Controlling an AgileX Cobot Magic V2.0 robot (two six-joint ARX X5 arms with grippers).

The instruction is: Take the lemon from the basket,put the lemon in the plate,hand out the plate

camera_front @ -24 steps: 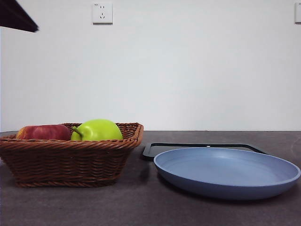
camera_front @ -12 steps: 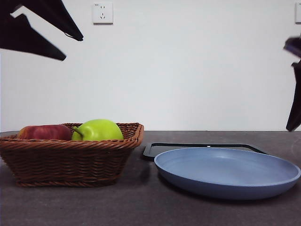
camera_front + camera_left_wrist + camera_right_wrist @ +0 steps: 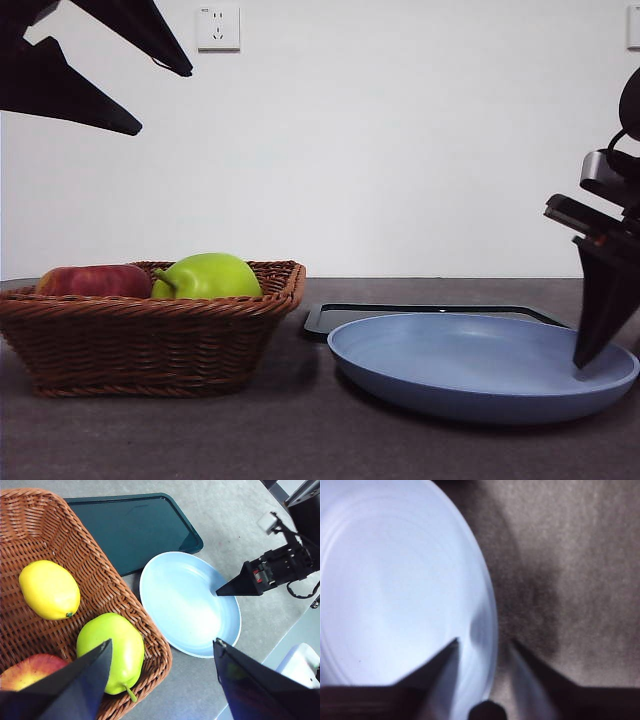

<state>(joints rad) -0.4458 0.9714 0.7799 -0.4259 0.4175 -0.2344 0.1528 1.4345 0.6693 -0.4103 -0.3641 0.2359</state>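
The lemon (image 3: 49, 590) lies in the wicker basket (image 3: 35, 525) beside a green pear-like fruit (image 3: 111, 650) and a red apple (image 3: 27, 672). It is hidden in the front view, behind the wall of the basket (image 3: 140, 345). My left gripper (image 3: 161, 641) is open and empty, high above the basket; the front view shows it (image 3: 165, 100) at the top left. The blue-grey plate (image 3: 470, 370) is empty. My right gripper (image 3: 484, 641) is open, its jaws astride the rim of the plate (image 3: 395, 580) on its right side, as the front view shows (image 3: 580, 362).
A flat black tray (image 3: 330, 312) lies behind the plate and also shows in the left wrist view (image 3: 130, 527). The green fruit (image 3: 205, 276) and the apple (image 3: 92, 281) rise above the basket's rim. A wall socket (image 3: 218, 28) is on the wall.
My right gripper has come in from the right edge and dropped to the plate's right rim. My left gripper has come in at the top left and holds there.
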